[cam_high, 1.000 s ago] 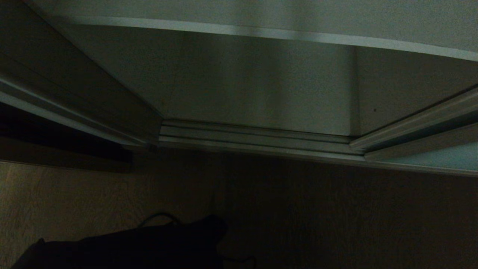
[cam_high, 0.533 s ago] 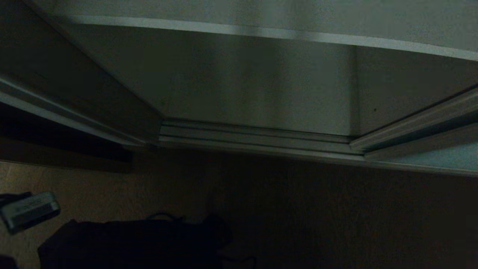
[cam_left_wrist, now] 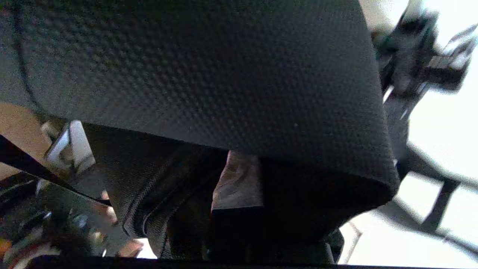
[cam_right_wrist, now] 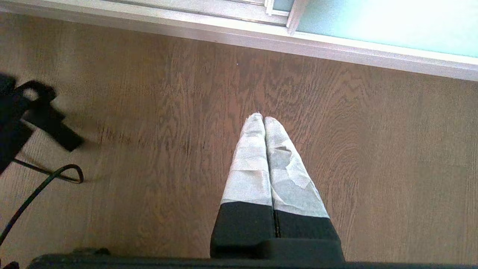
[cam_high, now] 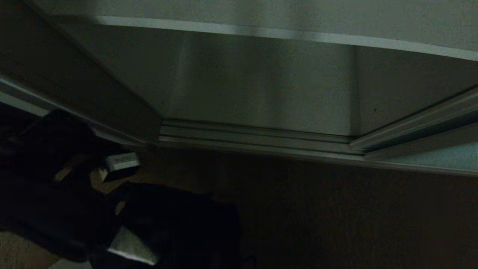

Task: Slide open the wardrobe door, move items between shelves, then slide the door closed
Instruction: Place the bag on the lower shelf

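Closest to the robot, low on its left side, the left gripper has its taped fingers pinched tight into a floppy black woven-fabric bag; the cloth is draped over and around the fingers so that only one pale fingertip peeks out. From the head camera the bag shows as a dark heap hanging off the left arm above the brown wood-grain floor, clear of any shelf. A strap with a metal buckle trails off one side.

The right gripper hangs parked over bare floor, its two white-taped fingers pressed together with nothing between them.

Just beyond lies the silver track of the wardrobe, then the open compartment with its flat grey-white laminate shelf board crossing high up. The frosted pale blue-green sliding door stands pushed off to the right.

The bag is limp, so it has no firm heading; its bulk sags downward from the pinch, its long side roughly running toward the wardrobe as far as I can judge in this gloom.

I'd worry about the loose straps: they may snag on the track or the shelf edge on the way in, dragging the cloth out of that small pinch.
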`<state>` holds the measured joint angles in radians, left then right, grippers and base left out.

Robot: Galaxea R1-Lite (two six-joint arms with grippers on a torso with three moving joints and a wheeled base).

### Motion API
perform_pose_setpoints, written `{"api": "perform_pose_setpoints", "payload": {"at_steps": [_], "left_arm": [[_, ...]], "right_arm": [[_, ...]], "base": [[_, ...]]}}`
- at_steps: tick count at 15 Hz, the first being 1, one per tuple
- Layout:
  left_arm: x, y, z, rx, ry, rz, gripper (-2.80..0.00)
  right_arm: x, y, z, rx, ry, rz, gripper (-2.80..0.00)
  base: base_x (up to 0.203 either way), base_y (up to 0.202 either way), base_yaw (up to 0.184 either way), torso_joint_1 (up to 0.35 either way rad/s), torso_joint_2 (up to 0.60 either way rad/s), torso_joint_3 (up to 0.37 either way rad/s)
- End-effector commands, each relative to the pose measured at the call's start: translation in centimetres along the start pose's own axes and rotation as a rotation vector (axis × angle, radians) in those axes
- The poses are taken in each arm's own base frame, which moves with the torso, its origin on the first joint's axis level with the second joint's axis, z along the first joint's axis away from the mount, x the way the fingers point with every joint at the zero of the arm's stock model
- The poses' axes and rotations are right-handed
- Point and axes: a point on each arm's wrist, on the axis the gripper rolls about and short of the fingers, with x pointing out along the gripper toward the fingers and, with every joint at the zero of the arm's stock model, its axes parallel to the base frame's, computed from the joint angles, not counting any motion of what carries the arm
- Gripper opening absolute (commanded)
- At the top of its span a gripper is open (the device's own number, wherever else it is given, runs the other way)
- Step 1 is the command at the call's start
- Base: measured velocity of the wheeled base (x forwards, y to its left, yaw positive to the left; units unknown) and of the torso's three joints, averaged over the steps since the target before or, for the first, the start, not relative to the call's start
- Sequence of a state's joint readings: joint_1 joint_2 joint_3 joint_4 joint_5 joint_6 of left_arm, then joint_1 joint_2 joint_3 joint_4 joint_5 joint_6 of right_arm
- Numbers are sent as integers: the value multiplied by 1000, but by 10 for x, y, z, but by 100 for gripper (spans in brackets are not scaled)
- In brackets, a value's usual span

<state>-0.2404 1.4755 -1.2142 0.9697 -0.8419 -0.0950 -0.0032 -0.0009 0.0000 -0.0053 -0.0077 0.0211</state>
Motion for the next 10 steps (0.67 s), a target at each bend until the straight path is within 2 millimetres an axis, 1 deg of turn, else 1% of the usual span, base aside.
{"api": "perform_pose_setpoints", "payload": {"at_steps": [1, 4, 7, 8, 10], "left_arm": [[16, 3, 32, -46, 20, -9, -280], [24, 2, 67, -76, -42, -12, -280], [41, 0, 108, -145, -164, 32, -280], [46, -3, 123, -169, -217, 43, -280], [48, -13, 144, -197, -292, 34, -280]], "right_arm": [[0, 0, 0, 0, -1, 0, -280], [0, 0, 0, 0, -1, 0, -280], [0, 0, 0, 0, -1, 0, -280], [0, 0, 0, 0, -1, 0, -280], [0, 0, 0, 0, -1, 0, -280]], "base": [[0, 0, 0, 0, 0, 0], [0, 0, 0, 0, 0, 0], [0, 0, 0, 0, 0, 0], [0, 0, 0, 0, 0, 0], [0, 0, 0, 0, 0, 0]]}}
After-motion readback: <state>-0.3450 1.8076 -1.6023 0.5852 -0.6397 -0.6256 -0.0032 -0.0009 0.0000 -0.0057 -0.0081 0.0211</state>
